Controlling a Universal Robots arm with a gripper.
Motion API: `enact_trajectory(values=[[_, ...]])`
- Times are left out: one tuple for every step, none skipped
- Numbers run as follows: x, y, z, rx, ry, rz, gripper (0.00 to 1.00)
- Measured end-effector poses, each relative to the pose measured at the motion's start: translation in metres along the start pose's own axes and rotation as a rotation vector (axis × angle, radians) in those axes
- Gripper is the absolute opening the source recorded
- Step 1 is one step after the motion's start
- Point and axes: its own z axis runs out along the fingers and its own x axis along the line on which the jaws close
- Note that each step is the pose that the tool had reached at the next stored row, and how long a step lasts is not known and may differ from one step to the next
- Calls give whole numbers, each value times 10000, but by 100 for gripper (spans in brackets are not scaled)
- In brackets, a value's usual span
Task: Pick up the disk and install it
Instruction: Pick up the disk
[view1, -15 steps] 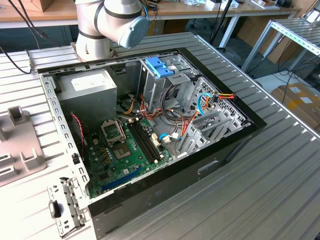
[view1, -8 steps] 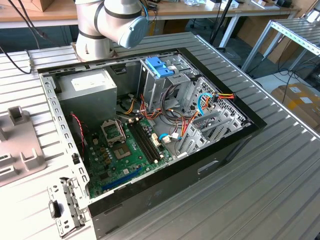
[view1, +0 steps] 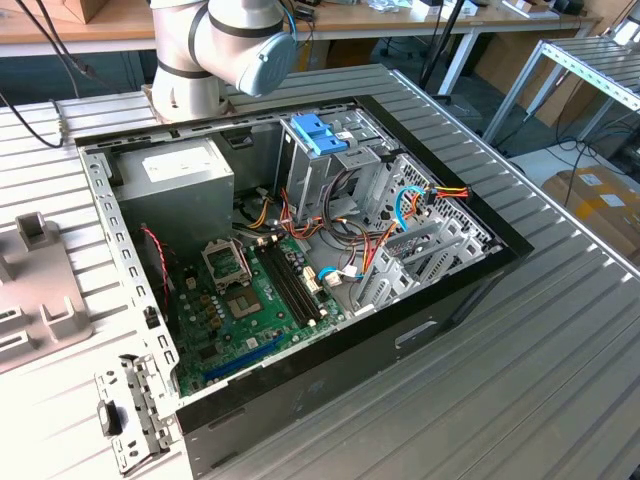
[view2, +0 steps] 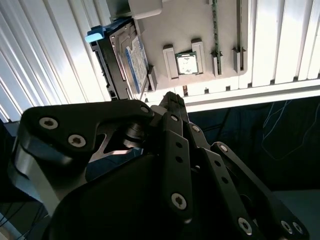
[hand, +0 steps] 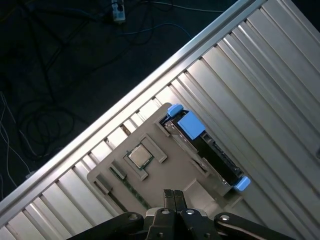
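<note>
So here's our count: one disk (hand: 207, 147), a flat dark rectangular hard drive in a black plastic frame, with two little blue tab ends, one at each end of it. It stands on its edge in a slot along one side of the one tray (hand: 172, 175), a matte grey moulded plate with raised blocks and shallow pockets. One pocket holds a single square processor chip (hand: 140, 156) with a shiny metal lid. The black metal gripper (hand: 173, 195) has two slim fingers (hand: 169, 196), and in both wrist views we see them pressed together with nothing between them. The chip sits straight ahead of the fingertips. The disk is a bit further out and off to one side, clear of the fingers and not touching them. The tray rests on one ribbed silvery aluminium table (hand: 260, 75). In the exterior view we've got one open black computer case (view1: 400, 340), and inside it there's one grey metal power supply box (view1: 175, 180) with a white label, one pale blue plastic latch (view1: 320, 133) and one green motherboard (view1: 240, 300). We can't tell how far the case is from the fingers.
</note>
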Motion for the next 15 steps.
enact_trajectory(values=[[0, 0, 0, -1, 1, -44, 11], [0, 0, 0, -3, 4, -105, 11], [0, 0, 0, -4, 7, -171, 11], [0, 0, 0, -5, 8, -218, 11], [0, 0, 0, -7, 11, -266, 11], [0, 0, 0, -8, 12, -313, 11], [0, 0, 0, -9, 14, -359, 11], [0, 0, 0, -12, 18, -470, 11], [0, 0, 0, -13, 20, -544, 11], [0, 0, 0, -15, 22, -585, 11], [0, 0, 0, -16, 24, -628, 11], [0, 0, 0, -17, 27, -701, 11], [0, 0, 0, -19, 29, -757, 11], [0, 0, 0, -20, 30, -801, 11], [0, 0, 0, -23, 34, -893, 11]])
